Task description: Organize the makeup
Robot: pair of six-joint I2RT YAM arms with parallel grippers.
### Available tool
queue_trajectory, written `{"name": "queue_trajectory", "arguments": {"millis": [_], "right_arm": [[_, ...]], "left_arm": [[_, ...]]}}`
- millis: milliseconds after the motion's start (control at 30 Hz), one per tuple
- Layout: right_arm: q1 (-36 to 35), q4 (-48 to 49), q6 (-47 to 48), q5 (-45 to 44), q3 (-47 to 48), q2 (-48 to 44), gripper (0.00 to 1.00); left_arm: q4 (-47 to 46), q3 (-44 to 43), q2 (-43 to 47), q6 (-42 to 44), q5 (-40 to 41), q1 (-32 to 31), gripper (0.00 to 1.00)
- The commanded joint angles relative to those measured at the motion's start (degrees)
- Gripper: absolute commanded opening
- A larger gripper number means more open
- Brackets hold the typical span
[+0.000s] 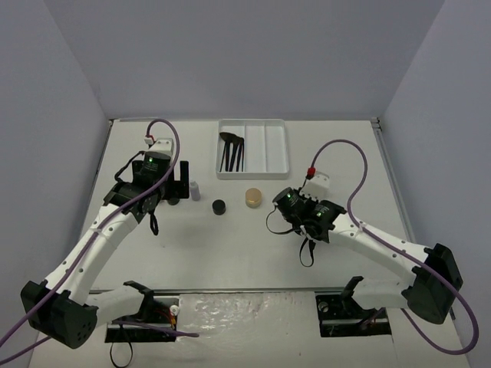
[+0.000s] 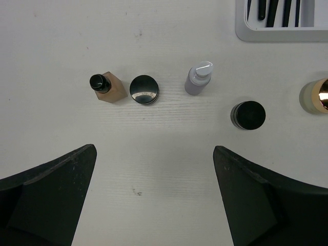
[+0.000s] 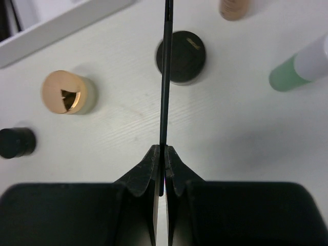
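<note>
Pinching thin black brush (image 3: pixel 165 72), right fingers (image 3: pixel 146 174); left fingers (image 2: pixel 51 195) spread; gold mark (image 3: pixel 192 41) on compact (image 3: pixel 182 59) unreadable.

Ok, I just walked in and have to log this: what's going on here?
The right gripper is shut on a thin black brush. The left gripper hangs open over loose bottles and compacts, holding nothing. Other brushes lie in the tray, in its left compartment.

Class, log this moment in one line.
left gripper open, empty | right gripper shut on thin black brush | brushes in tray, left compartment
</note>
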State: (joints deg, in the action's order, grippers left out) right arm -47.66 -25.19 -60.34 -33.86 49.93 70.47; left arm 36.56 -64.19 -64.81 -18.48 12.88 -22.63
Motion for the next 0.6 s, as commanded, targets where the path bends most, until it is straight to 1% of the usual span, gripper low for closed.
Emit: {"name": "queue_trajectory", "arguments": {"millis": [0, 67, 133, 200, 333, 400, 567], "right_arm": [[-1.4, 3.2, 13.5, -1.0, 11.0, 2.5, 0.0], [-0.9, 7.3, 18.5, 2.3, 14.5, 5.2, 0.0], [0.6, 12.8, 23.6, 7.4, 18.5, 9.5, 0.0], [1.8, 16.4, 26.9, 10.7, 22.4, 14.3, 0.0], [5.4, 22.8, 31.2, 16.6, 29.2, 24.6, 0.0], [6.8, 24.7, 32.5, 18.9, 35.2, 29.8, 0.0], [9.0, 29.8, 34.7, 21.7, 45.2, 42.9, 0.0]], "left_arm": [[-2.1, -3.9, -0.2, -0.5, 1.5, 0.5, 0.97], [-1.6, -3.7, 0.3, -0.4, 1.8, 0.5, 0.97], [-0.9, -3.3, 1.1, -0.2, 2.2, 0.7, 0.97], [0.0, -2.8, 2.1, 0.0, 2.6, 1.1, 0.97], [1.1, -1.3, 5.5, -0.3, 1.9, 1.4, 0.97], [1.4, 0.8, 8.1, -0.9, 1.7, 1.5, 0.97], [2.0, 5.0, 12.4, -1.6, 0.7, 1.7, 0.97]]}}
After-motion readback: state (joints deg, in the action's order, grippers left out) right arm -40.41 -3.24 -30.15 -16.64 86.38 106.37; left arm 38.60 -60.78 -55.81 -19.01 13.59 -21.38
